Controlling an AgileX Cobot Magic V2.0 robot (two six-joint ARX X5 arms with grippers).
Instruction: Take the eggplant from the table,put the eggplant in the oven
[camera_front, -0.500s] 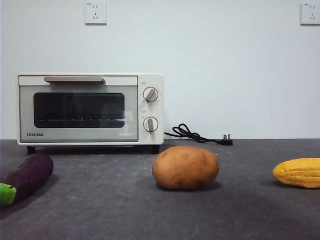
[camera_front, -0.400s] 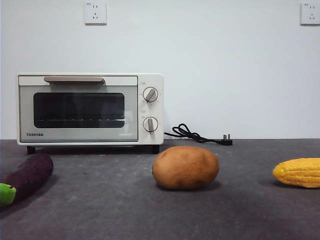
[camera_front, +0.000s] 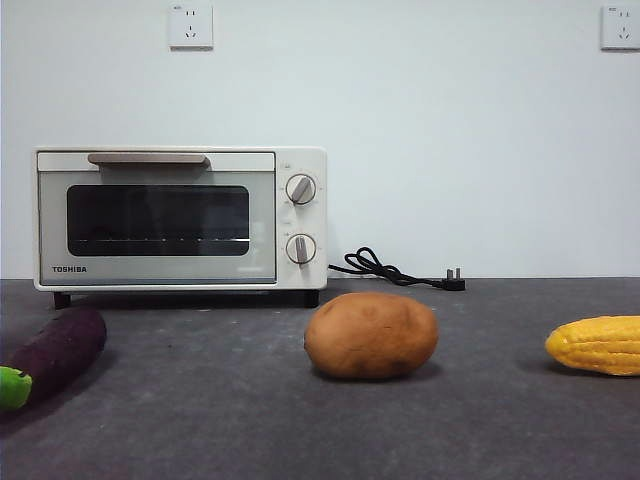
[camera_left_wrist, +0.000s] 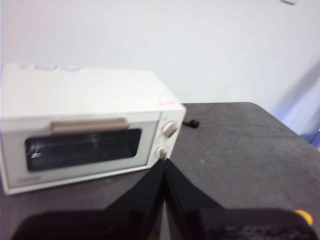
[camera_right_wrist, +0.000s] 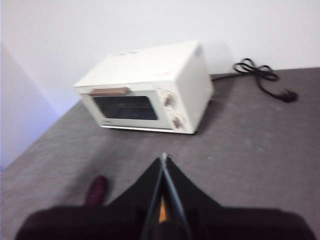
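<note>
The dark purple eggplant (camera_front: 58, 352) with its green stem end lies on the grey table (camera_front: 220, 420) at the front left, in front of the oven. The cream-white oven (camera_front: 262, 215) stands at the back left with its glass door closed. No arm shows in the front view. My left gripper (camera_left_wrist: 164, 165) is shut and empty, held high and facing the oven (camera_left_wrist: 90, 100). My right gripper (camera_right_wrist: 163, 160) is also shut and empty, high above the table, with the oven (camera_right_wrist: 185, 80) ahead of it and an end of the eggplant (camera_right_wrist: 97, 190) beside its left jaw.
A round brown potato (camera_front: 371, 335) sits mid-table, and a yellow corn cob (camera_front: 598, 345) lies at the right edge. A black power cord with plug (camera_front: 395, 270) trails on the table right of the oven. Wall sockets (camera_front: 191, 26) are above.
</note>
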